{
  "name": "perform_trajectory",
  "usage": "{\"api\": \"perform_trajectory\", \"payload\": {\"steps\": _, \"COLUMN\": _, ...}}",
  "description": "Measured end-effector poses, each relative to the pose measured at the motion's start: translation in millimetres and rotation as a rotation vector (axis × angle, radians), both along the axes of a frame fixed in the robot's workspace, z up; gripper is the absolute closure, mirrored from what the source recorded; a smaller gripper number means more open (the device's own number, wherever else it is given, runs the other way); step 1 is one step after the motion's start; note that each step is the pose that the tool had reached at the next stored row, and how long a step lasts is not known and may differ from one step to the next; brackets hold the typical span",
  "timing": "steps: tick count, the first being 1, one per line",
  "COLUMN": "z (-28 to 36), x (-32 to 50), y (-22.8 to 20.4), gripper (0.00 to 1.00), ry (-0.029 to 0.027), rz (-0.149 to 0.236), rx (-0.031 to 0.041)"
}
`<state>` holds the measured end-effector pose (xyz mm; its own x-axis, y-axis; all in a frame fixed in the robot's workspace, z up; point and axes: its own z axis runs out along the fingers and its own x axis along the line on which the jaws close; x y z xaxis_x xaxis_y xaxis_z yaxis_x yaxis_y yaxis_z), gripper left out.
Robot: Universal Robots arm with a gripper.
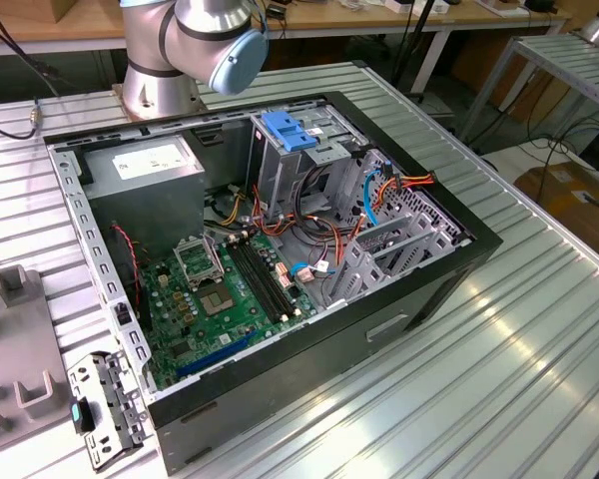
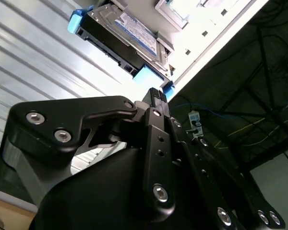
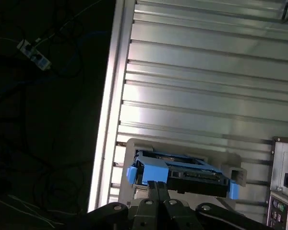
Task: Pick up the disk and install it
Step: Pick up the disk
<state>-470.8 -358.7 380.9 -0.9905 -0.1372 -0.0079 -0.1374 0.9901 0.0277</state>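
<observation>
Black angular pincer (image 2: 156, 94), clenched on nothing, tips well above the flat, blue-framed metal disk (image 2: 134, 31) sitting in a grey holder (image 3: 182, 146) on the ribbed aluminium tabletop (image 3: 206, 72).

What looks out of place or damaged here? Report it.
Nothing stands out. The disk sits squarely in its grey holder on the ribbed table, with the tool well above it. The computer case lies open on its side, cables loose but inside it; no spill or damage shows.
</observation>
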Motion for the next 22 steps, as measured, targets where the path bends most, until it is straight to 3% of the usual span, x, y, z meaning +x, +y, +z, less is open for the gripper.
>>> {"api": "perform_trajectory", "payload": {"steps": 14, "z": 0.0, "x": 0.0, "y": 0.0, "gripper": 0.89, "ry": 0.0, "rz": 0.227, "rx": 0.0}}
{"api": "perform_trajectory", "payload": {"steps": 17, "z": 0.0, "x": 0.0, "y": 0.0, "gripper": 0.89, "ry": 0.0, "rz": 0.318, "rx": 0.0}}
{"api": "perform_trajectory", "payload": {"steps": 22, "z": -0.1, "x": 0.0, "y": 0.0, "gripper": 0.89, "ry": 0.0, "rz": 0.419, "rx": 0.0}}
